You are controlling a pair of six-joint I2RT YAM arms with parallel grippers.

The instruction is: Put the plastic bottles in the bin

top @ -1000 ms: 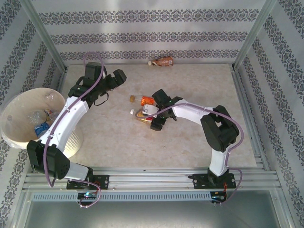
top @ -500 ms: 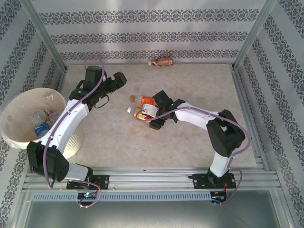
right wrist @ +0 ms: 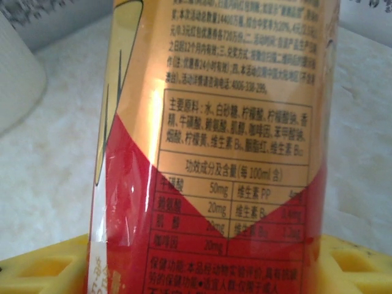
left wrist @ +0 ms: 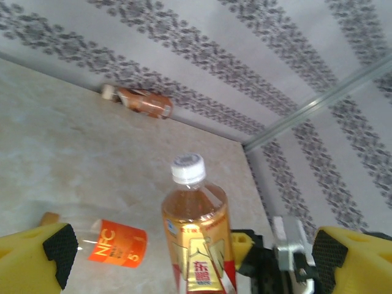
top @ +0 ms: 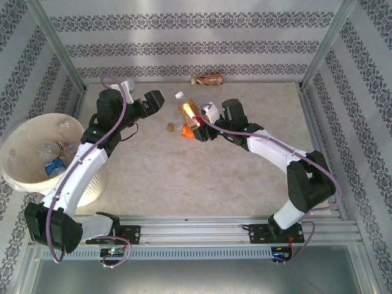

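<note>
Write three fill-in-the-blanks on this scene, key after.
The right hand grips a gold-and-red bottle whose cap is ____.
The left hand is wide ____, holding nothing.
The bin stands on the robot's ____ side.
Missing: white; open; left.

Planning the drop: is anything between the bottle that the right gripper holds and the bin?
Yes: the open left gripper and its arm lie between the gold-labelled bottle in the right gripper and the bin.
</note>
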